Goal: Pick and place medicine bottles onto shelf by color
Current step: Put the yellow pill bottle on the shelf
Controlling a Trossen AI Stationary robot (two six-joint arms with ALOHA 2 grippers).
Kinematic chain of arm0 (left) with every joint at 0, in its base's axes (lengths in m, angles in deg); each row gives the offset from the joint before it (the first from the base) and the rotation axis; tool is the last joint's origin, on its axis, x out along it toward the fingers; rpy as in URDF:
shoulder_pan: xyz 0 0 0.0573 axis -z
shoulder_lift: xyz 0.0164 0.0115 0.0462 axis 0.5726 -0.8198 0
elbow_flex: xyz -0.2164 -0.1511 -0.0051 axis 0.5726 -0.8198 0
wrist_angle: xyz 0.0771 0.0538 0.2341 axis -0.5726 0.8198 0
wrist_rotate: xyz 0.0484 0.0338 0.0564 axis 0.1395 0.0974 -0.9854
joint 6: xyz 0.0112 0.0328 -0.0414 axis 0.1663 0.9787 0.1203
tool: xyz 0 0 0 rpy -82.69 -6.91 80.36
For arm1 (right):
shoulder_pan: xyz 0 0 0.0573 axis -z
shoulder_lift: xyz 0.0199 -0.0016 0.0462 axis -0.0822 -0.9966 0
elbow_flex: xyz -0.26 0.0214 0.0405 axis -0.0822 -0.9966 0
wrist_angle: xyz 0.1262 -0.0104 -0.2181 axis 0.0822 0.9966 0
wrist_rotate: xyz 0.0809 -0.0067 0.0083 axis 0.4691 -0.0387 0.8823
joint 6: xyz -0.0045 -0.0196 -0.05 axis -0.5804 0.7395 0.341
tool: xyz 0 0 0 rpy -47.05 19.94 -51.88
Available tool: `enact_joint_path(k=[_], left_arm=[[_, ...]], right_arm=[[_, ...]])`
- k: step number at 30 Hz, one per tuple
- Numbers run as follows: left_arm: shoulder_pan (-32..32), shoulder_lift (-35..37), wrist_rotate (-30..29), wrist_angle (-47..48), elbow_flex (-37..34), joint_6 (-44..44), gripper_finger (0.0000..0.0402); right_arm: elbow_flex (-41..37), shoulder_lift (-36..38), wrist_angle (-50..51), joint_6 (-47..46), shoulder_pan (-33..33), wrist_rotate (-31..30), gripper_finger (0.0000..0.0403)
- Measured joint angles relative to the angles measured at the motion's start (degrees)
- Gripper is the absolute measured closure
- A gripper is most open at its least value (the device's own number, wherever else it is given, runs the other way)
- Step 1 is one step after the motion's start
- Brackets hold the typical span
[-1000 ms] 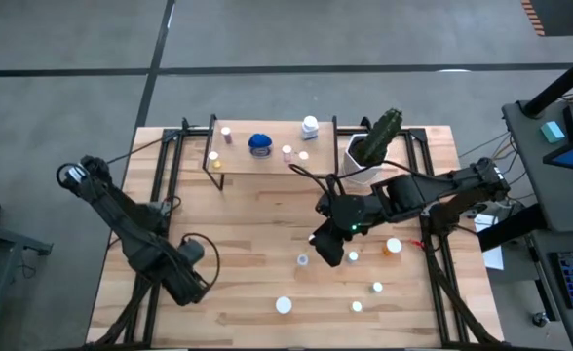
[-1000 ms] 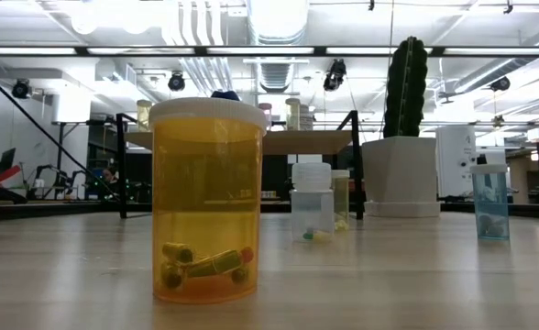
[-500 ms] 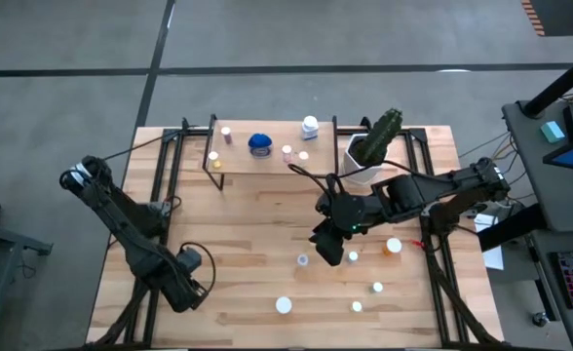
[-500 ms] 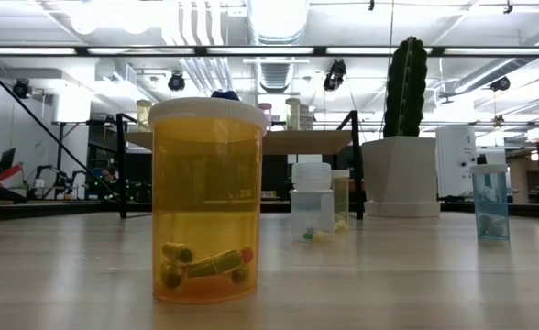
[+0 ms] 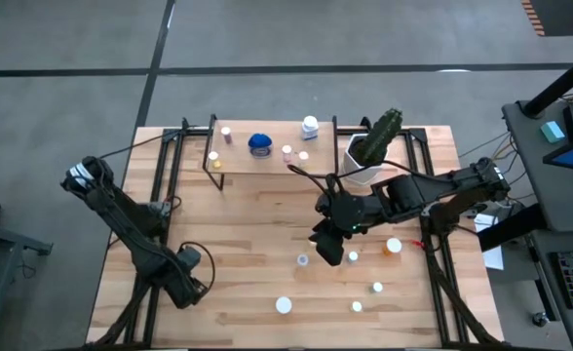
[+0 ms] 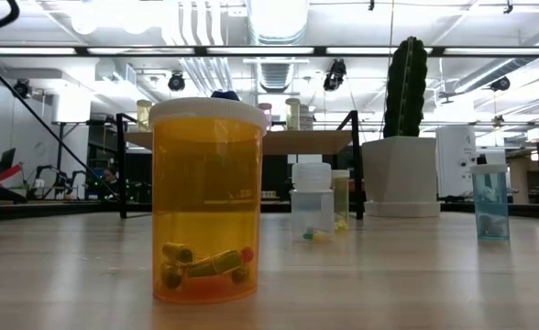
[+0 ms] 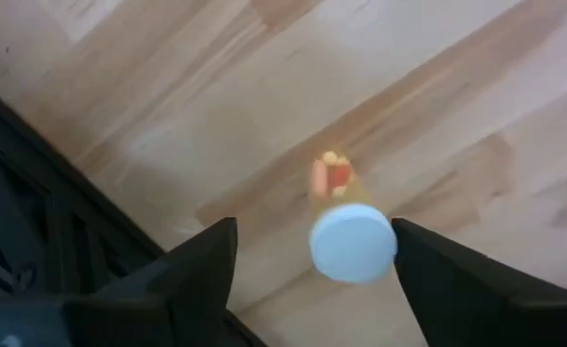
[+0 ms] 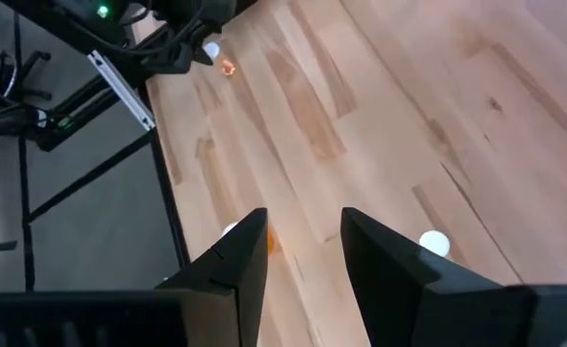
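A white-capped amber medicine bottle (image 7: 353, 241) stands upright on the table, near its left near corner. My left gripper (image 7: 314, 231) points down over it, open, one finger on each side and a gap to the left one only. In the high view my left gripper (image 5: 184, 280) hides this bottle. My right gripper (image 5: 327, 252) hangs mostly shut over the table's middle right, with nothing between its fingers (image 8: 250, 251). Several loose bottles stand near it, one of them an orange one (image 5: 394, 246). The shelf (image 5: 243, 161) at the far edge carries several bottles, among them a blue one (image 5: 259, 144).
A cactus in a white pot (image 5: 369, 156) stands right of the shelf. Close to the low camera stand a large amber bottle (image 6: 207, 197), a clear one (image 6: 312, 203) and a blue-tinted one (image 6: 489, 202). Black frame rails (image 5: 160, 185) run along both side edges.
My left gripper has sunk toward the table and shifted slightly toward the left edge. My right arm has kept still, and no bottle has moved.
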Motion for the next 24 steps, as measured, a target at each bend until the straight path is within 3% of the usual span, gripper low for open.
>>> enact_joint_path(k=[5,16,24], left_arm=[[0.00,0.04,-1.20,-0.21,-1.34,-0.35,0.0178],[0.00,0.04,-1.11,-1.57,-1.41,-2.01,0.0293],[-0.23,1.06,0.02,-2.12,2.43,-2.98,0.0303]], right_arm=[[0.00,0.00,0.00,2.01,0.00,-2.16,0.0279],[0.00,0.00,0.00,4.45,0.00,-2.80,0.0282],[0.00,0.00,-0.02,5.84,0.00,-2.84,0.0282]])
